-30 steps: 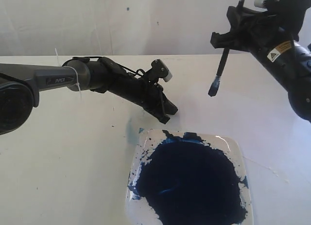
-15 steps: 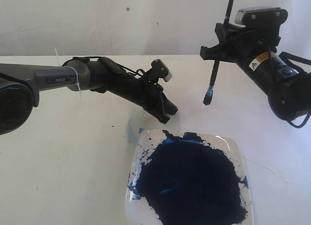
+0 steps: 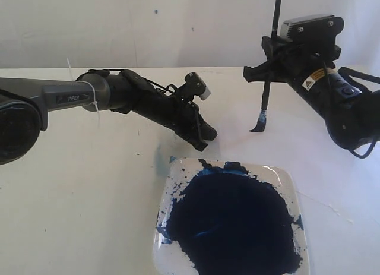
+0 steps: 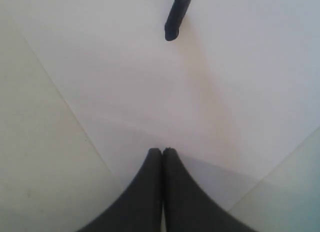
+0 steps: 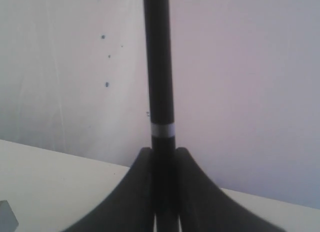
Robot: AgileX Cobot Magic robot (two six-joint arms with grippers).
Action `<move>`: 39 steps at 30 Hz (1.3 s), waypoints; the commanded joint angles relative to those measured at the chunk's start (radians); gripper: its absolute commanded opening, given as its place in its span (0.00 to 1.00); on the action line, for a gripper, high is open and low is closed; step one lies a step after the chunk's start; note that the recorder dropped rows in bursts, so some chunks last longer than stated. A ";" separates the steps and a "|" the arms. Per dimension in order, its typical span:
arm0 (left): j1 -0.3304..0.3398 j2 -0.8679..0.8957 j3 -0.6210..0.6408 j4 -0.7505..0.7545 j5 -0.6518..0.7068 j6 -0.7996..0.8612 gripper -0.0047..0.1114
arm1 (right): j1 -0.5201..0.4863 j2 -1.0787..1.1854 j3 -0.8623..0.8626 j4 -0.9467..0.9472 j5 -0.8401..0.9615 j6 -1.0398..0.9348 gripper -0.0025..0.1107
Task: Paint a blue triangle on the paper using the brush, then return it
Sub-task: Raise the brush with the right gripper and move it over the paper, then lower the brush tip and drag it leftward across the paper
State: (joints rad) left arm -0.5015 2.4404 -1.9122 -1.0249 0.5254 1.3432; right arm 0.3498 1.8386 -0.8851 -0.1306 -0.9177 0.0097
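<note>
My right gripper (image 3: 265, 73) (image 5: 163, 152) is shut on the brush (image 3: 265, 91) (image 5: 159, 66) and holds its black handle nearly upright. The blue-stained tip (image 3: 256, 127) is bent down against the white surface, behind the dish. In the left wrist view that dark tip (image 4: 176, 19) rests on the paper (image 4: 150, 81), a pale sheet with faint edges. My left gripper (image 3: 203, 143) (image 4: 162, 151) is shut with nothing in it, its fingertips low on the paper's near part. No blue triangle shows.
A square clear dish (image 3: 285, 180) holding a large dark-blue paint pool (image 3: 231, 221) sits at the front, just below the left gripper. A faint pale-blue smear (image 3: 159, 159) marks the table beside the dish's far left corner. A white wall stands behind.
The right gripper has come down and to the left with the brush, turning it upright. The tip, hanging in the air before, now meets the surface. The left arm has not moved.
</note>
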 commanded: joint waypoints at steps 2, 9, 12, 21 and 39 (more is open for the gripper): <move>-0.003 -0.004 -0.003 -0.006 0.032 0.005 0.04 | -0.039 -0.010 -0.001 0.006 0.006 -0.017 0.02; -0.003 -0.004 -0.003 -0.006 0.035 0.005 0.04 | -0.106 -0.025 -0.001 0.006 0.038 -0.017 0.02; -0.003 -0.004 -0.003 -0.006 0.035 0.005 0.04 | -0.129 -0.028 -0.001 0.006 0.040 -0.017 0.02; -0.003 -0.004 -0.003 -0.006 0.035 0.005 0.04 | -0.171 -0.028 -0.001 0.000 0.058 -0.010 0.02; -0.003 -0.004 -0.003 -0.006 0.041 0.007 0.04 | -0.141 -0.204 0.002 -0.205 0.111 0.218 0.02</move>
State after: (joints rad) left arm -0.5015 2.4404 -1.9122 -1.0249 0.5328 1.3432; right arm 0.1900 1.6678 -0.8851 -0.3115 -0.8411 0.1569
